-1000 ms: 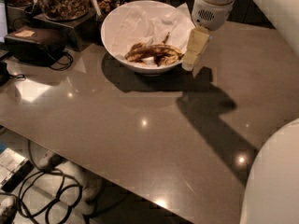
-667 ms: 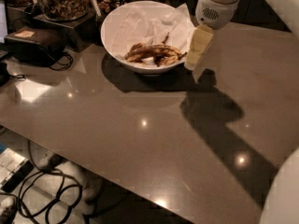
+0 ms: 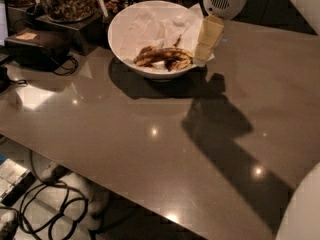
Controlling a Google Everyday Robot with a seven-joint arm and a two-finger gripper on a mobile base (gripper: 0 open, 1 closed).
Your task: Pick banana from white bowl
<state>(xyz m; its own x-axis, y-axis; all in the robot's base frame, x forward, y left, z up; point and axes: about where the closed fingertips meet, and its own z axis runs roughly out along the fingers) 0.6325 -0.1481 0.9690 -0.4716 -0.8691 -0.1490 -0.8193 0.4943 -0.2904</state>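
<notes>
The white bowl [image 3: 130, 44] stands at the back of the grey table, lined with crumpled white napkin. The banana [image 3: 162, 57], yellow blotched dark brown, lies across the bowl's near side with its thin stem pointing up and right. My gripper [image 3: 206, 43] hangs from a white wrist at the bowl's right rim, its cream fingers pointing down beside the banana's right end. It holds nothing that I can see.
A glass jar of nuts [image 3: 65, 0] stands on a dark box behind the bowl at the left. A black device with a cord [image 3: 37, 46] sits at the far left. Cables [image 3: 45, 209] lie on the floor below the table's [image 3: 150, 149] front edge.
The gripper has stayed at the bowl's right rim. The view has not shifted, so the bowl and table sit in the same place in the picture.
</notes>
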